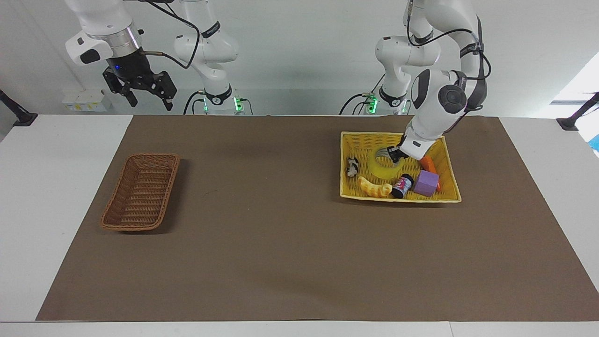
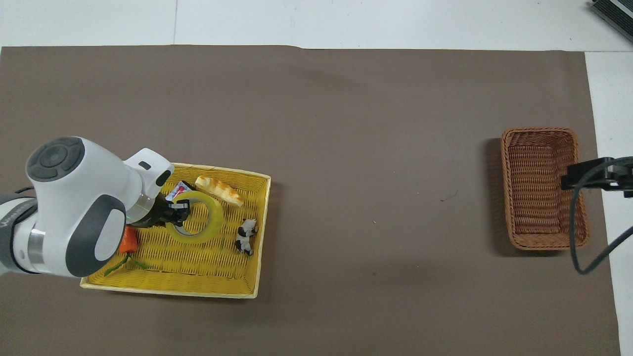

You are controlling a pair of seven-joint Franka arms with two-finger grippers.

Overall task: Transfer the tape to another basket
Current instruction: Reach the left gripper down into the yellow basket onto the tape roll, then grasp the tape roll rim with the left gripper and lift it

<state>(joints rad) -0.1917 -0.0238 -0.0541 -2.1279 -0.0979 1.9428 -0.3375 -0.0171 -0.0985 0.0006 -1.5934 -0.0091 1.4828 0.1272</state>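
The yellow tape roll (image 1: 381, 169) (image 2: 215, 217) is tilted up inside the yellow basket (image 1: 347, 136) (image 2: 173, 290), at the left arm's end of the table. My left gripper (image 1: 395, 153) (image 2: 178, 216) is shut on the roll's wall, one finger inside the ring, and holds it raised on that side. The brown wicker basket (image 1: 140, 192) (image 2: 539, 188) stands empty toward the right arm's end. My right gripper (image 1: 147, 96) (image 2: 593, 175) waits open, high up over the table's edge by that basket.
The yellow basket also holds a cow toy (image 1: 352, 166) (image 2: 246, 236), a ridged yellow toy (image 1: 374, 187) (image 2: 218, 190), a small can (image 1: 402, 186) (image 2: 179, 190), a purple block (image 1: 426, 182) and a carrot (image 1: 428, 164) (image 2: 129, 242). A brown mat (image 1: 281, 243) covers the table.
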